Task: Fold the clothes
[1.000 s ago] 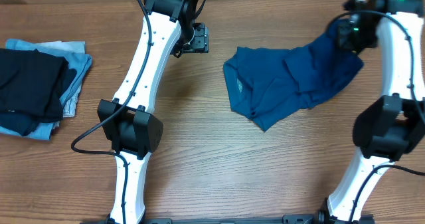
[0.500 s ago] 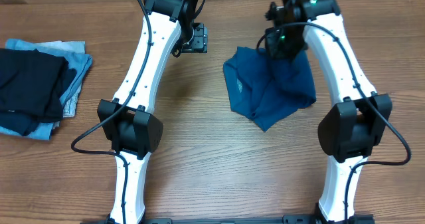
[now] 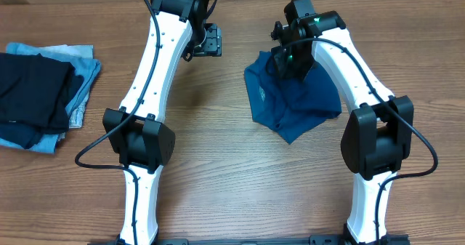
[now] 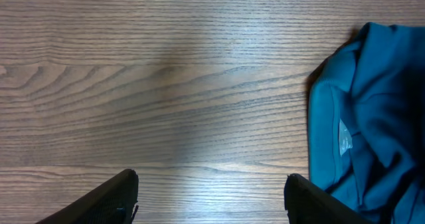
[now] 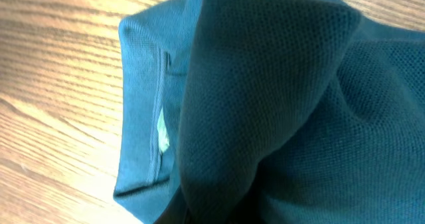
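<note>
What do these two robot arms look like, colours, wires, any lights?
The left arm and right arm share slim white links dotted with small dark marks, joined by bulky black joints. Thin black cables loop outside them. A small green light glows near each wrist. The left gripper has black fingers.

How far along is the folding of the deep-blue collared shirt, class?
Done: little; the deep-blue collared shirt lies in a rumpled heap, layers lapped unevenly. In hand: the right gripper is shut on a raised fold of it; the left gripper hangs open over the bare wooden table beside it. Left: flattening and neat, square folds.
</note>
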`<act>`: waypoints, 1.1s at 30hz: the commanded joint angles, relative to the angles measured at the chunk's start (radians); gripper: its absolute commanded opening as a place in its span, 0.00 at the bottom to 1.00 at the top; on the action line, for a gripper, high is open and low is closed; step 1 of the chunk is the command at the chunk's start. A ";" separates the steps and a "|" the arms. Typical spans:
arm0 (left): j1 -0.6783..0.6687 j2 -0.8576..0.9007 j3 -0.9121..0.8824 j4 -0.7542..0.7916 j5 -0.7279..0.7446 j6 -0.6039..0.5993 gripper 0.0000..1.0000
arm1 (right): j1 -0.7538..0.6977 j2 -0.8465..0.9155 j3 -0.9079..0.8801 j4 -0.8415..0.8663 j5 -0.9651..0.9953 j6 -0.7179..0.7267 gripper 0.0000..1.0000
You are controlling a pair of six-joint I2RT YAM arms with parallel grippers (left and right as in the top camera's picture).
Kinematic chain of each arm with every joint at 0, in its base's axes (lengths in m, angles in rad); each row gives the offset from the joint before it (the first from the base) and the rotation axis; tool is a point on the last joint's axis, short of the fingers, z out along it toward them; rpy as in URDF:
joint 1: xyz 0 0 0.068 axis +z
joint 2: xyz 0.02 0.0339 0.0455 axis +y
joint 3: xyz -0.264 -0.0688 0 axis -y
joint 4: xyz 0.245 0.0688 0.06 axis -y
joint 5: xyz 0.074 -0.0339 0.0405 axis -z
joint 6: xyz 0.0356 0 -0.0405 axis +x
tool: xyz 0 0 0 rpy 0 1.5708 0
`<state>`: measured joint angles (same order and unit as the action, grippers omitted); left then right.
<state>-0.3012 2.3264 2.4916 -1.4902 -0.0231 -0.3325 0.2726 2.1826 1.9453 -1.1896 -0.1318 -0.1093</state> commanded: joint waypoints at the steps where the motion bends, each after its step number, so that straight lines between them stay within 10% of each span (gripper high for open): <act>1: 0.002 0.004 -0.002 -0.005 -0.011 0.022 0.74 | 0.011 -0.011 -0.002 0.011 -0.040 0.033 0.04; 17: 0.002 0.004 -0.002 -0.002 -0.011 0.022 0.74 | 0.048 -0.011 -0.002 0.000 -0.074 0.036 0.04; 21: 0.002 0.004 -0.002 -0.002 -0.011 0.022 0.75 | 0.049 -0.011 -0.002 -0.018 -0.113 0.035 0.67; 27: 0.001 0.004 -0.002 0.004 0.036 0.022 0.71 | 0.037 -0.011 0.007 -0.031 -0.156 0.032 0.80; 29: -0.010 0.004 -0.002 0.033 0.121 0.022 0.62 | 0.002 -0.011 0.047 -0.048 -0.150 0.032 0.72; 32: -0.043 0.008 -0.002 0.108 0.195 0.023 0.06 | -0.060 -0.012 0.069 -0.069 -0.150 0.036 0.18; 33: -0.064 0.014 -0.005 0.140 0.201 0.023 0.04 | -0.080 -0.012 0.069 -0.089 -0.149 0.036 0.04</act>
<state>-0.3187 2.3264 2.4916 -1.3998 0.1009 -0.3195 0.2409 2.1826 1.9827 -1.2530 -0.2836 -0.0750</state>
